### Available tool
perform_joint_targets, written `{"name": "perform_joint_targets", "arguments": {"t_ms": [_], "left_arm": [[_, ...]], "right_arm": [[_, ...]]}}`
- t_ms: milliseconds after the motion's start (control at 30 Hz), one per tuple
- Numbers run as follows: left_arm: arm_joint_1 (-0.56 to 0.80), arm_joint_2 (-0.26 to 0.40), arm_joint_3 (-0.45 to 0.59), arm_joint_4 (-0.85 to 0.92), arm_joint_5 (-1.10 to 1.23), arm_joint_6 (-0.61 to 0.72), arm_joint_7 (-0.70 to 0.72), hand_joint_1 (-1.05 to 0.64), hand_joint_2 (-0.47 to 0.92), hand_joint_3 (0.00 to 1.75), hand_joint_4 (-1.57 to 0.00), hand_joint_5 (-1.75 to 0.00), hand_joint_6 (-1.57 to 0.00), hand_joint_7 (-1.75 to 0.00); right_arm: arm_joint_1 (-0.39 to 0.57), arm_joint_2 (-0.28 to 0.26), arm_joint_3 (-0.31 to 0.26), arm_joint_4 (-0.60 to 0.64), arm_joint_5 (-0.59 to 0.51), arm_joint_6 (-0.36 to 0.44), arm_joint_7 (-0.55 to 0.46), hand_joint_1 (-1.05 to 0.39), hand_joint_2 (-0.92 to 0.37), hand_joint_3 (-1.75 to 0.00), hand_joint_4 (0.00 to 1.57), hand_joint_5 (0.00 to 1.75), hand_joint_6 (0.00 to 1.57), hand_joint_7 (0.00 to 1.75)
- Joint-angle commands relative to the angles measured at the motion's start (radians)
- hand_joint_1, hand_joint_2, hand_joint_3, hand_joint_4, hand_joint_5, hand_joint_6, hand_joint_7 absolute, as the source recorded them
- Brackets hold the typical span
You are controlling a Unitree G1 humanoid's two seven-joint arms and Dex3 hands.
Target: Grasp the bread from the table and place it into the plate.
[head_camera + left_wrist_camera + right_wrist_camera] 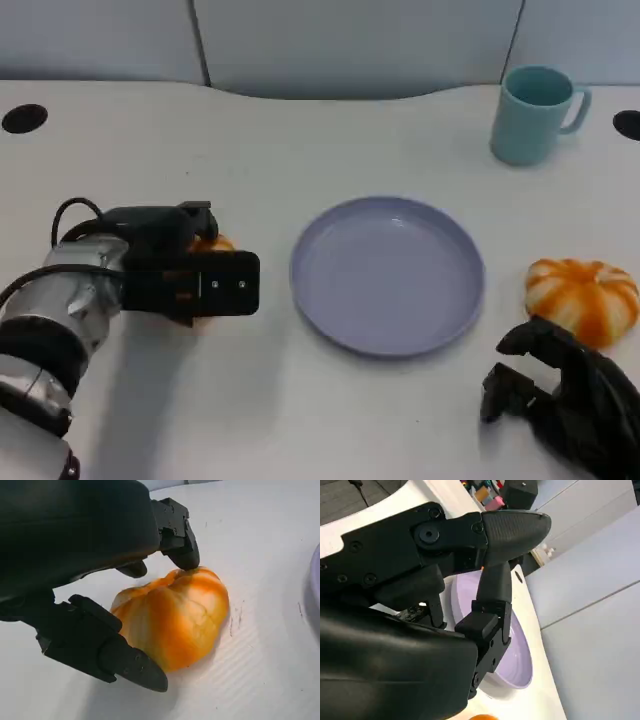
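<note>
Closing around an orange-striped bread roll (172, 622) on the white table (300, 140): left hand (185, 275), left of the lavender plate (388, 275).

Left wrist view: fingers (182, 540) straddle the roll, one tip touching its top, another low beside it; roll sits on the table, firm grip cannot be told. Right hand (565, 395) rests at the near right edge, fingers curled and holding nothing, just below a second orange roll (583, 298) to the right of the plate. Teal mug (535, 112) stands upright at far right.
</note>
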Motion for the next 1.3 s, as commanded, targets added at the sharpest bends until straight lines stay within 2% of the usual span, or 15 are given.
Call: {"name": "perform_joint_targets", "arguments": {"t_ms": [33, 267, 433, 533, 667, 700, 767, 800, 867, 900, 1000, 1033, 1133, 1233, 1300], "left_arm": [[-0.018, -0.004, -0.018, 0.052, -0.012, 0.002, -0.015, -0.41, 0.69, 0.01, 0.00, -0.72, 0.00, -0.82], [-0.022, -0.042, -0.030, 0.142, -0.035, 0.041, -0.030, -0.34, 0.75, 0.01, 0.00, -0.47, 0.00, -0.69], [0.010, -0.061, -0.054, 0.178, -0.016, 0.045, 0.138, -0.36, 0.74, 0.00, 0.00, -0.39, 0.00, -0.65], [0.037, -0.069, -0.082, 0.196, 0.007, 0.041, 0.280, -0.26, 0.77, 0.01, 0.00, -0.83, 0.00, -0.67], [0.049, -0.074, -0.085, 0.211, 0.001, 0.035, 0.343, -0.22, 0.79, 0.01, 0.00, -1.00, 0.00, -0.70], [0.059, -0.077, -0.079, 0.213, -0.006, 0.033, 0.374, -0.15, 0.81, 0.01, -0.05, -1.28, -0.09, -0.98], [0.078, -0.079, -0.067, 0.215, -0.016, 0.012, 0.447, -0.12, 0.82, 0.00, -0.18, -1.44, -0.20, -1.16], [0.086, -0.079, -0.062, 0.216, -0.019, -0.002, 0.483, -0.15, 0.83, 0.00, -0.54, -1.41, -0.53, -1.15], [0.098, -0.077, -0.060, 0.219, -0.020, -0.029, 0.538, -0.19, 0.84, 0.01, -0.80, -1.36, -0.78, -1.09], [0.100, -0.075, -0.063, 0.221, -0.018, -0.039, 0.554, -0.24, 0.88, 0.04, -1.09, -1.39, -1.02, -1.05], [0.106, -0.071, -0.066, 0.224, -0.019, -0.068, 0.591, -0.28, 0.90, 0.06, -1.27, -1.41, -1.18, -1.01], [0.108, -0.068, -0.065, 0.224, -0.020, -0.082, 0.606, -0.41, 0.79, 0.47, -1.36, -1.61, -1.14, -1.36], [0.114, -0.062, -0.050, 0.224, -0.035, -0.117, 0.635, -0.54, 0.44, 1.38, -1.45, -1.73, -1.22, -1.69], [0.114, -0.051, -0.044, 0.222, -0.036, -0.140, 0.680, -0.61, 0.37, 1.68, -1.47, -1.74, -1.32, -1.74], [0.107, -0.042, -0.039, 0.219, -0.038, -0.153, 0.706, -0.62, 0.35, 1.73, -1.47, -1.75, -1.33, -1.74]], "right_arm": [[0.012, -0.015, -0.008, -0.023, 0.016, 0.020, -0.014, -0.64, -0.92, -0.27, 0.64, 1.64, 0.64, 1.19], [0.019, -0.021, -0.010, -0.036, 0.025, 0.037, -0.009, -0.63, -0.92, -0.27, 0.64, 1.64, 0.63, 1.18], [0.016, -0.023, -0.009, -0.034, 0.024, 0.032, -0.001, -0.63, -0.92, -0.29, 0.65, 1.64, 0.63, 1.18], [0.019, -0.022, -0.010, -0.036, 0.029, 0.039, -0.004, -0.62, -0.92, -0.28, 0.67, 1.62, 0.65, 1.15], [0.019, -0.024, -0.011, -0.035, 0.030, 0.035, -0.002, -0.63, -0.92, -0.27, 0.68, 1.61, 0.66, 1.13], [0.019, -0.025, -0.012, -0.037, 0.033, 0.038, 0.001, -0.62, -0.92, -0.28, 0.68, 1.61, 0.66, 1.13], [0.024, -0.027, -0.011, -0.043, 0.034, 0.044, 0.001, -0.62, -0.92, -0.28, 0.67, 1.61, 0.65, 1.12], [0.027, -0.027, -0.009, -0.047, 0.033, 0.045, 0.000, -0.62, -0.92, -0.28, 0.67, 1.62, 0.66, 1.13], [0.034, -0.027, -0.005, -0.057, 0.028, 0.045, -0.008, -0.62, -0.92, -0.28, 0.66, 1.62, 0.66, 1.13], [0.037, -0.027, -0.004, -0.063, 0.026, 0.046, -0.013, -0.62, -0.92, -0.29, 0.66, 1.62, 0.66, 1.14], [0.037, -0.026, -0.002, -0.064, 0.026, 0.044, -0.012, -0.62, -0.92, -0.30, 0.66, 1.63, 0.65, 1.15], [0.035, -0.026, -0.003, -0.058, 0.028, 0.041, -0.008, -0.62, -0.92, -0.29, 0.66, 1.63, 0.65, 1.15], [0.035, -0.023, 0.000, -0.061, 0.025, 0.041, -0.012, -0.63, -0.92, -0.29, 0.65, 1.63, 0.65, 1.15], [0.027, -0.015, 0.000, -0.045, 0.026, 0.031, -0.009, -0.62, -0.92, -0.29, 0.64, 1.63, 0.64, 1.15], [0.020, -0.007, 0.003, -0.037, 0.022, 0.025, -0.016, -0.63, -0.92, -0.28, 0.64, 1.64, 0.64, 1.16]]}}
